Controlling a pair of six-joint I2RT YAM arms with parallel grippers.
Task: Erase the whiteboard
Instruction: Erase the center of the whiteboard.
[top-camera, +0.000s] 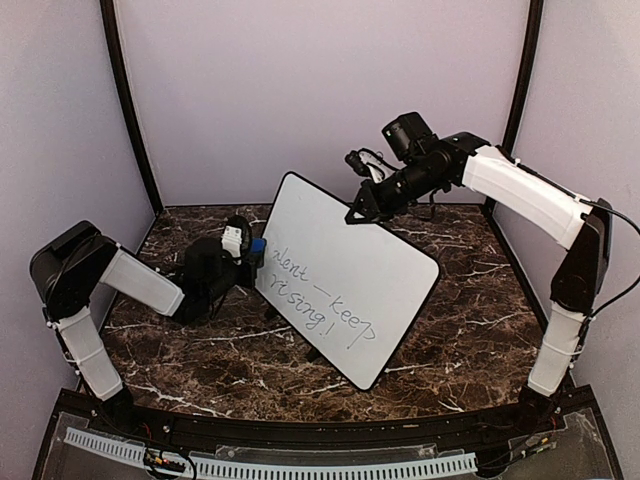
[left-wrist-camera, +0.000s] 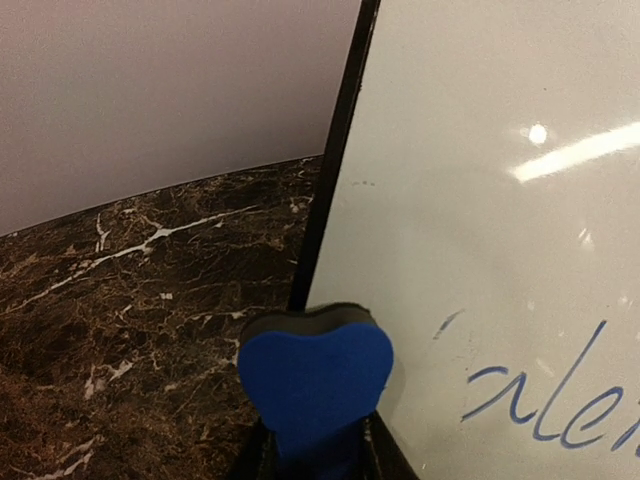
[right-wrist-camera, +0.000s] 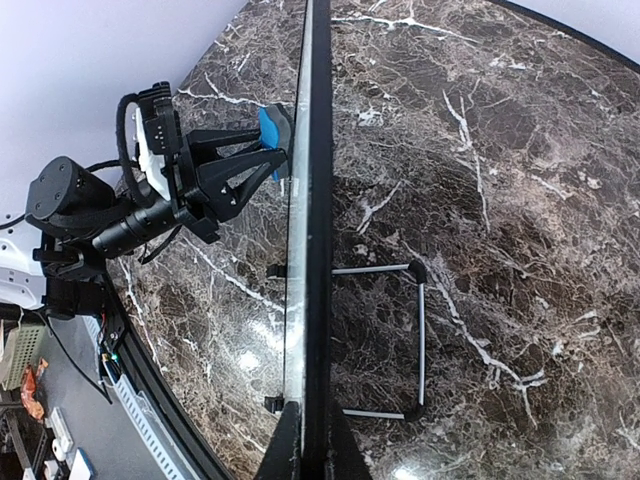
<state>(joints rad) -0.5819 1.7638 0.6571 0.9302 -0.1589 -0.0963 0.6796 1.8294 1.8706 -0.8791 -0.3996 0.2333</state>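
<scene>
The whiteboard (top-camera: 350, 275) stands tilted on the marble table, with blue handwritten words on its lower left face. My left gripper (top-camera: 252, 252) is shut on the blue eraser (left-wrist-camera: 315, 375), which is at the board's left edge beside the first word. The eraser also shows in the right wrist view (right-wrist-camera: 270, 135), its face against the board. My right gripper (top-camera: 358, 213) is shut on the board's top edge (right-wrist-camera: 312, 300) and holds it upright. In the left wrist view the board (left-wrist-camera: 500, 200) fills the right side.
A wire stand (right-wrist-camera: 415, 340) props the board from behind. The dark marble table (top-camera: 470, 330) is walled by pale panels on three sides. A black rail with a white cable strip (top-camera: 300, 465) runs along the near edge.
</scene>
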